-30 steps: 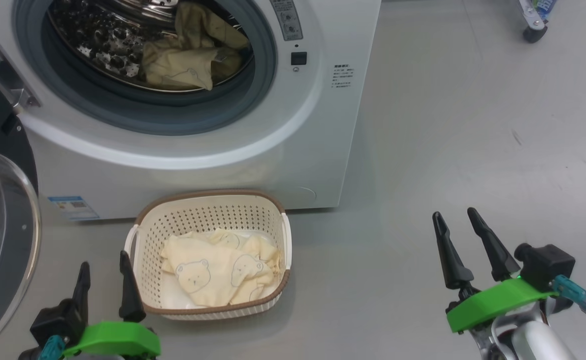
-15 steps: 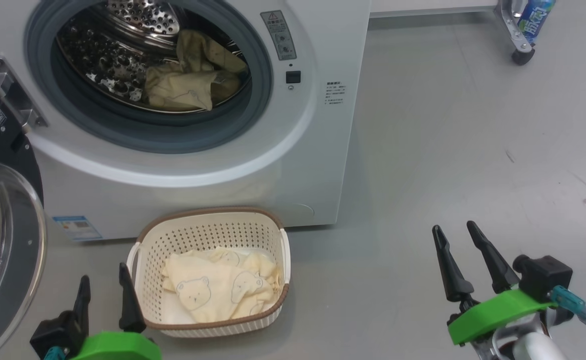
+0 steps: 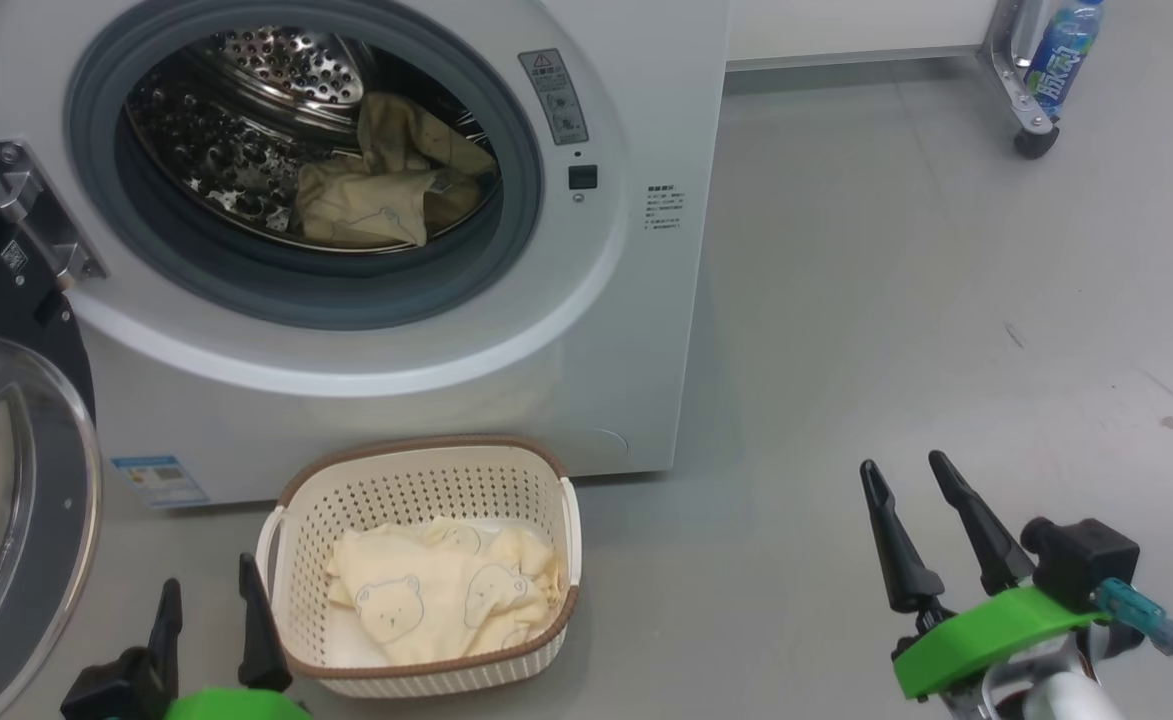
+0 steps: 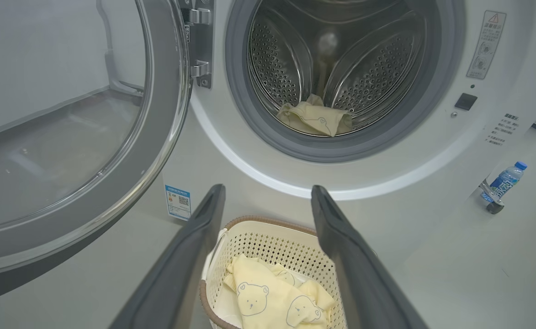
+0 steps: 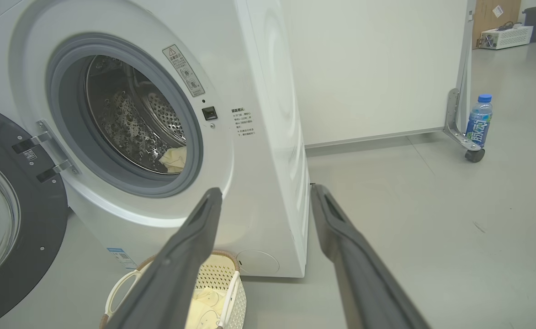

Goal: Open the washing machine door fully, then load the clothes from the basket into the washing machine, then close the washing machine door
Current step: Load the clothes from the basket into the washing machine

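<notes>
Both your left hand (image 3: 207, 590) and right hand (image 3: 901, 468) stand wide and empty; reach carelessly into the basket (image 3: 416, 447) and you may snag its rim, leaving clothes (image 3: 436, 595) behind.

left gripper (image 3: 208, 572): low at lower left of head view, fingers roughly upright in frame, jaws spread wide, nothing between them. right gripper (image 3: 901, 462): lower right, fingers leaning slightly left, also spread wide, empty. The two sit well apart. right green wrist mount (image 3: 986, 625) fully in frame, black camera block (image 3: 1086, 570) just behind it, pale forearm (image 3: 1056, 700) below. left green mount (image 3: 236, 705) is cut by the bottom edge.
</notes>
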### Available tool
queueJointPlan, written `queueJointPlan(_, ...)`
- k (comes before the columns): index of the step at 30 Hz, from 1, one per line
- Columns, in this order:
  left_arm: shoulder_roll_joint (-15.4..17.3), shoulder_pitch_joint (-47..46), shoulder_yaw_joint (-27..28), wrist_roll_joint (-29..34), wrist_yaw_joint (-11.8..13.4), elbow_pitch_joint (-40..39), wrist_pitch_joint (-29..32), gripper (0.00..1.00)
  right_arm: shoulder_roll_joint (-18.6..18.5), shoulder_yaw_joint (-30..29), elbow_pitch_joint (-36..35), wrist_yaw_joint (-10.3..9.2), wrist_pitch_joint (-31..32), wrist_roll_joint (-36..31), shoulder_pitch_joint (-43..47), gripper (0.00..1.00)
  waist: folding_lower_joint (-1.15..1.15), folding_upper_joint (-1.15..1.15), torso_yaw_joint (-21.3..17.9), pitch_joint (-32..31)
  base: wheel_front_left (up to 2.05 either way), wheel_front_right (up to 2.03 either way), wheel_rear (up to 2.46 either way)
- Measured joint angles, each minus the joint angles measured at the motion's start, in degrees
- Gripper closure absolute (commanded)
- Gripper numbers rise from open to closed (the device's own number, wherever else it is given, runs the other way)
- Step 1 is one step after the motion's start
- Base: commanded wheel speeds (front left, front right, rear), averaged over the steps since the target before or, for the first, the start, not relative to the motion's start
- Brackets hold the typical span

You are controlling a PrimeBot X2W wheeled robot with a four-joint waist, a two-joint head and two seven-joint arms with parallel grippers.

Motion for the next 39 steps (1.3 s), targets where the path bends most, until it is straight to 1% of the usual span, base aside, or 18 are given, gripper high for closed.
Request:
queueJointPlan(18, 0.02, 3.83, -0.42, 0.02, -0.56, -1.71, 0.0, 0.0, -0.62, 0.55, 0.46, 0.0, 0.0, 0.01, 3.52, 0.0, 0.0, 0.0, -0.64, -2.46, 0.0, 0.0, 0.0)
queueJointPlan(35, 0.03, 4.53, -0.22, 0.71, -0.56, -3.46, 0.0, 0.0, -0.96, -0.07, 0.45, 0.0, 0.0, 0.01, 3.51, 0.0, 0.0, -0.01, -0.97, -2.08, 0.0, 0.0, 0.0)
queueJointPlan(39, 0.03, 4.53, -0.22, 1.11, -1.04, -3.46, 0.0, 0.0, -0.96, -0.03, 0.46, 0.0, 0.0, 0.01, 3.51, 0.0, 0.0, -0.01, -1.15, -1.74, 0.0, 0.0, 0.0)
